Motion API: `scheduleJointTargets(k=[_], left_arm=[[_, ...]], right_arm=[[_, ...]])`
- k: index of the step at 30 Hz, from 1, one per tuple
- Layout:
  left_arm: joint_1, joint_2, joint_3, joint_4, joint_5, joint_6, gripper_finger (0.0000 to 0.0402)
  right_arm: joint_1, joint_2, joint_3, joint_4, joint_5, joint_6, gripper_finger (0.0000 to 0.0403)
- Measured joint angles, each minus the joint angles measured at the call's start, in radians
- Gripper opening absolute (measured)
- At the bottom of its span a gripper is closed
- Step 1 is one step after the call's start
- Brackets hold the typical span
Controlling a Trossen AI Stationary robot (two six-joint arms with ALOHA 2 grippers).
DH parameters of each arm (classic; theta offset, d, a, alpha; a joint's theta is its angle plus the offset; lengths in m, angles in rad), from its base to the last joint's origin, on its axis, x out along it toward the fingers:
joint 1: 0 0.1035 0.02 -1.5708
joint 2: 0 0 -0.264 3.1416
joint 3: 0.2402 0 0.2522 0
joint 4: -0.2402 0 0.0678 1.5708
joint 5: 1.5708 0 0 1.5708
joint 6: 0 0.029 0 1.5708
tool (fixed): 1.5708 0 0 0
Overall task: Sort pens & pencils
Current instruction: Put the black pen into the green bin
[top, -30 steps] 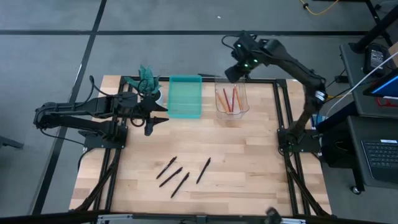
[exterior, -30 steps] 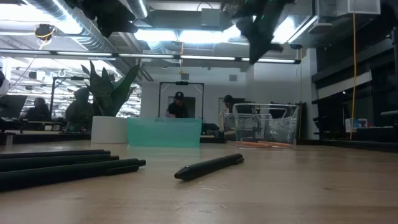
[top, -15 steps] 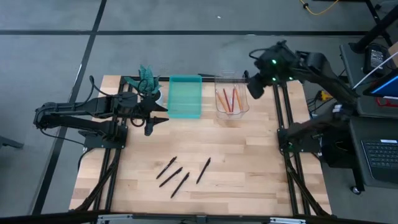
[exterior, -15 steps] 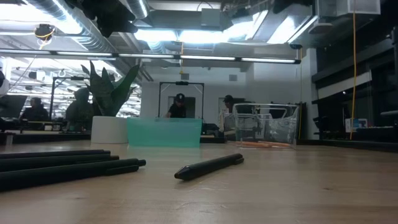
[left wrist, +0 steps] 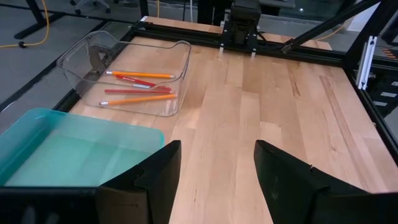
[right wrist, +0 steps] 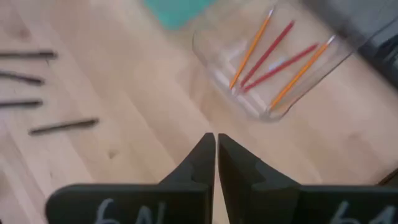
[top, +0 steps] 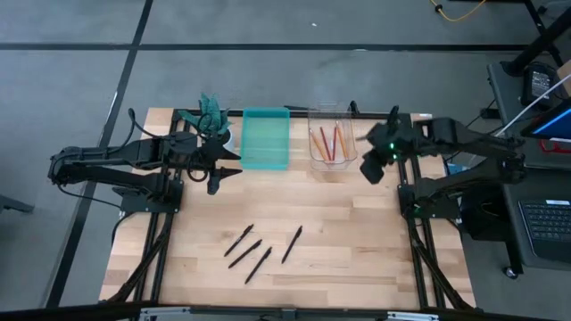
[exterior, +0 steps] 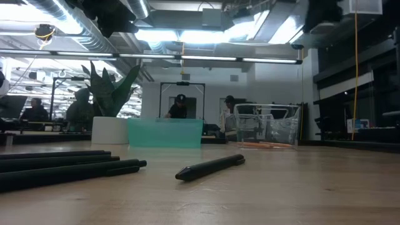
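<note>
Several black pens (top: 265, 251) lie loose on the wooden table's near middle; they also show in the low view (exterior: 209, 167) and the right wrist view (right wrist: 62, 126). Two orange and two red pencils (top: 328, 143) lie flat in the clear bin (top: 332, 160) at the far edge; the left wrist view shows the pencils (left wrist: 138, 88) too. My left gripper (top: 225, 173) hangs open at the table's left, beside the teal tray (top: 266, 138); in its own view (left wrist: 216, 163) it holds nothing. My right gripper (top: 372, 169) is shut and empty, right of the clear bin, its fingers (right wrist: 216, 155) closed together.
A small plant in a white pot (top: 212, 120) stands at the far left, behind my left gripper. The teal tray (left wrist: 74, 155) holds nothing. Black frame rails (top: 406, 178) run along the table's left and right sides. Bare wood lies between the pens and the bins.
My right arm has swung from above the clear bin's far side toward the table's right edge, then come nearer, ending right of the bin. The pens, the pencils and my left arm have stayed put.
</note>
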Motion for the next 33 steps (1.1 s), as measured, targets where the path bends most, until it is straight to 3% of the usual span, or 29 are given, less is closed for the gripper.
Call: scheduleJointTargets(k=[12,21,33], left_arm=[[0.0,0.0,0.0,0.001,0.0,0.0,0.0198],[0.0,0.0,0.0,0.001,0.0,0.004,0.0198],[0.0,0.0,0.0,0.007,0.0,0.005,0.0198]], right_arm=[[0.182,-0.243,-0.405,0.277,0.117,0.125,0.0021],[0.214,-0.396,-0.67,0.572,0.117,-0.005,0.0021],[0.214,-0.557,-0.799,0.623,0.13,0.023,0.0021]])
